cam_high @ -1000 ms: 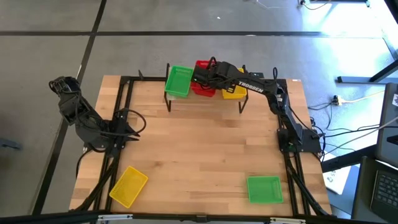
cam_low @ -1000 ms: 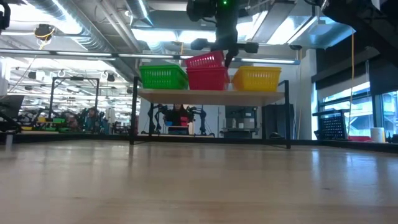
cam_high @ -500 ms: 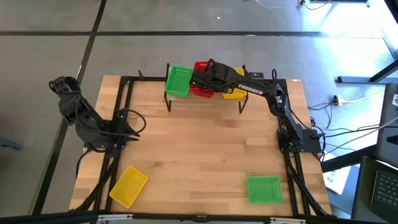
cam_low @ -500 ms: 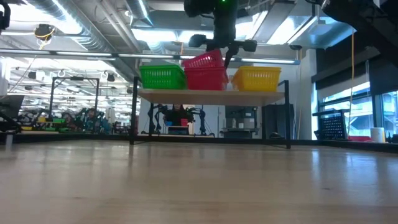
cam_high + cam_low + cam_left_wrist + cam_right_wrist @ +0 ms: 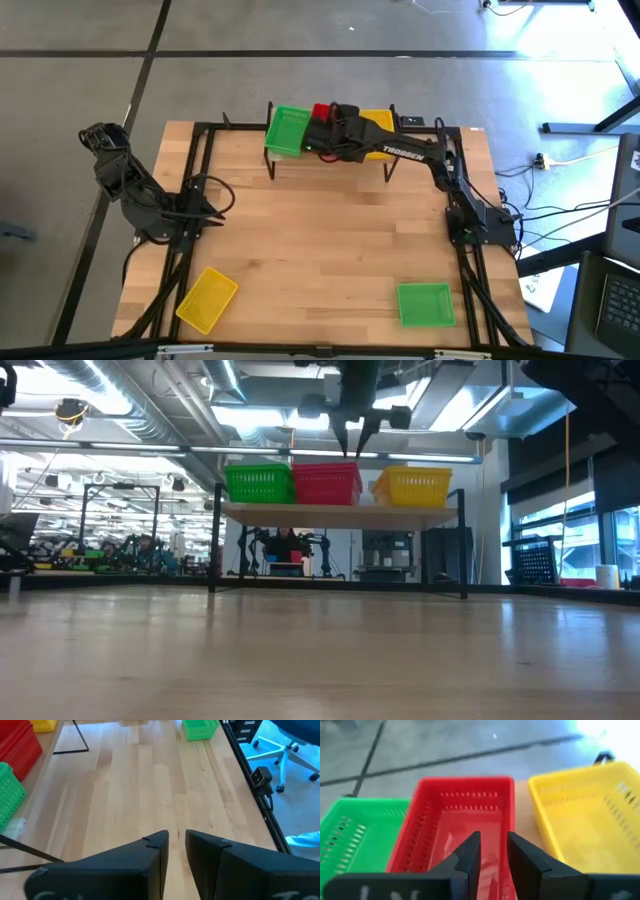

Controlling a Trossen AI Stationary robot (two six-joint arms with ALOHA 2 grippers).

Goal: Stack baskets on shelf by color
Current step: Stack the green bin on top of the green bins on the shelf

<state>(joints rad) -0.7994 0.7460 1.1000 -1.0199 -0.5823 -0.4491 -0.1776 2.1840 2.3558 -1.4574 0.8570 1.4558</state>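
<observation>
Although green, red and yellow stacks (image 5: 326, 484) are seen on the shelf (image 5: 340, 510) at upper centre, two baskets (image 5: 207, 298) are left at the table's bottom edge; the right gripper (image 5: 352, 440) hangs slightly parted, holding nothing; the left gripper (image 5: 176, 851), also slightly parted, waits empty.

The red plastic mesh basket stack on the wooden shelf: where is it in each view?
High view: red plastic mesh basket stack at top centre, mostly hidden under the right arm.
Low view: centre of the shelf.
Left wrist view: upper left edge.
Right wrist view: centre.
Shared landmark: green mesh basket right beside it.
</observation>
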